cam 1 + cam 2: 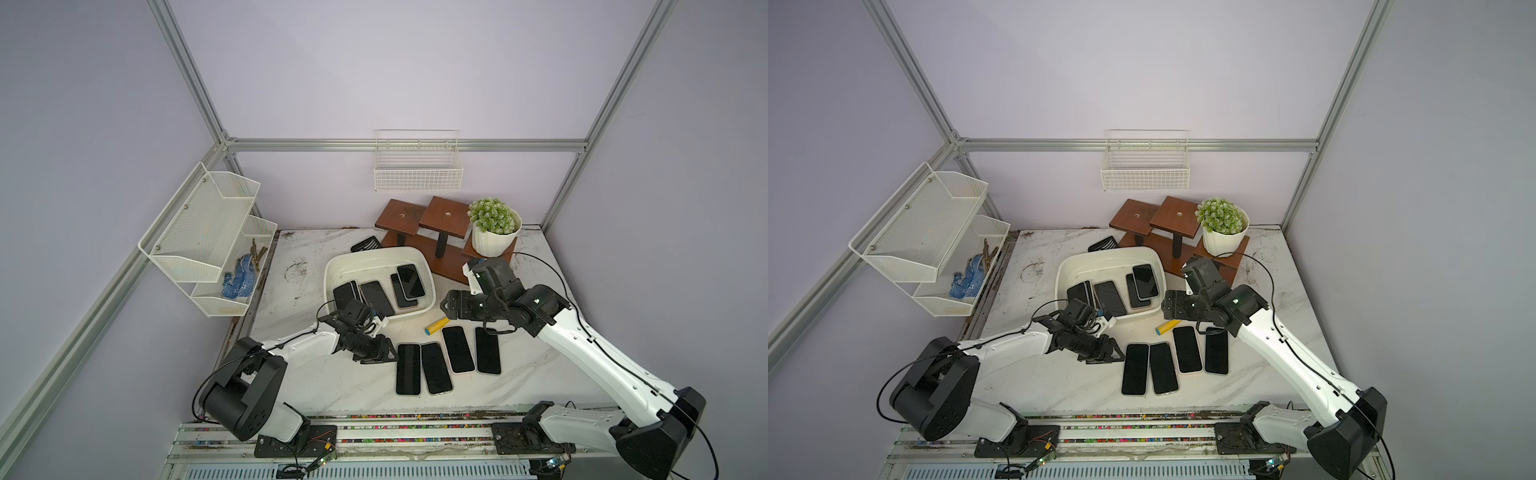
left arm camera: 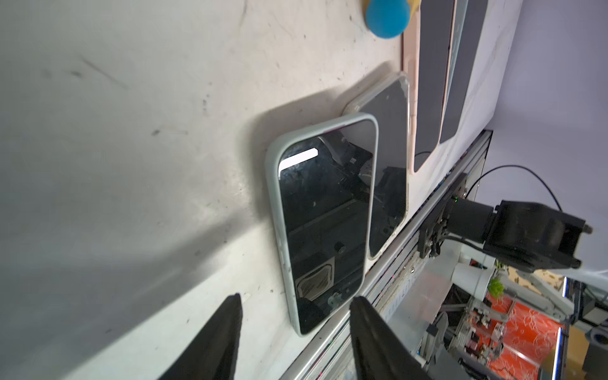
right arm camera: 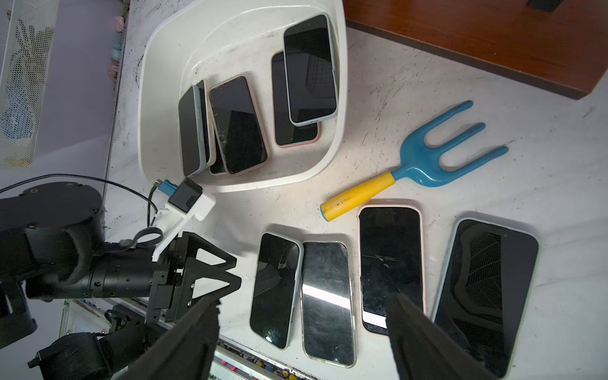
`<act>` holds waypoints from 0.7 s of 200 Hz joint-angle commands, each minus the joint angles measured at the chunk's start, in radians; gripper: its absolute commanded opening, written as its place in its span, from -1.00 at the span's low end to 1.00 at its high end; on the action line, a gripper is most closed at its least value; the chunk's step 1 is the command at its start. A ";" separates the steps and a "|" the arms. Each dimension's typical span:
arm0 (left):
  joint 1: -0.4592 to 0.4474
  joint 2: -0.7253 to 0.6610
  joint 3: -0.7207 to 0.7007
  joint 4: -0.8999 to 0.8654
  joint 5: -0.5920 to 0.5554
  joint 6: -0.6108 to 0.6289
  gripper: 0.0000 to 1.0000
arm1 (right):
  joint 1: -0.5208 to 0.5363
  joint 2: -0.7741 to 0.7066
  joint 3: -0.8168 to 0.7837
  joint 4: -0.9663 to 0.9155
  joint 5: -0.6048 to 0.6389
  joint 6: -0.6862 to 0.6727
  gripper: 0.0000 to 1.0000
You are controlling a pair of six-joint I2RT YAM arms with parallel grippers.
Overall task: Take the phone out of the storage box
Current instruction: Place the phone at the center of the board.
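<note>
**A:** Low in the centre of both top views, the left gripper (image 1: 385, 356) hangs beside a row of four phones (image 1: 457, 349) on the marbled table (image 1: 316, 382). Its jaws are spread and clamp nothing. The mint-cased phone (image 2: 322, 223) lies flat just ahead of its fingertips.

**B:** A set-down looks finished, I'd say. And the right gripper (image 3: 302, 300)?

**A:** Wide apart and empty too, hovering just right of the storage box (image 3: 144, 98), mid-frame in the top views.

**B:** The job isn't over. At least five phones lie inside that glossy white tub with its rounded corners and sloping walls.

**A:** Yes. There's a stack (image 3: 190, 131) at its left, a pink-cased phone (image 3: 237, 125) mid-floor, and a pale-blue-cased phone (image 3: 309, 69) resting on another at the right.

**B:** Next, I reckon, one arm reaches into the tub. That top phone is the easy pick: a thin slab with slick glass and a rubbery rim. Pinch it across its narrow width and lift it clear of the rolled edge.

**A:** Mind the blue-and-yellow garden fork (image 3: 424, 164) beside the row.
</note>
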 commanded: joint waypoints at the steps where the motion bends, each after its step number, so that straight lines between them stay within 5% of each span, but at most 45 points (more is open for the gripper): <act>1: -0.016 -0.055 0.057 0.035 0.029 -0.111 0.25 | -0.007 0.011 0.017 0.040 -0.018 -0.012 0.70; 76: -0.212 0.212 0.249 0.116 0.036 -0.140 0.47 | -0.007 0.006 0.027 0.042 -0.008 -0.017 0.70; 140: -0.274 0.337 0.346 0.112 0.015 -0.127 0.54 | -0.012 -0.027 0.010 0.019 0.016 -0.024 0.71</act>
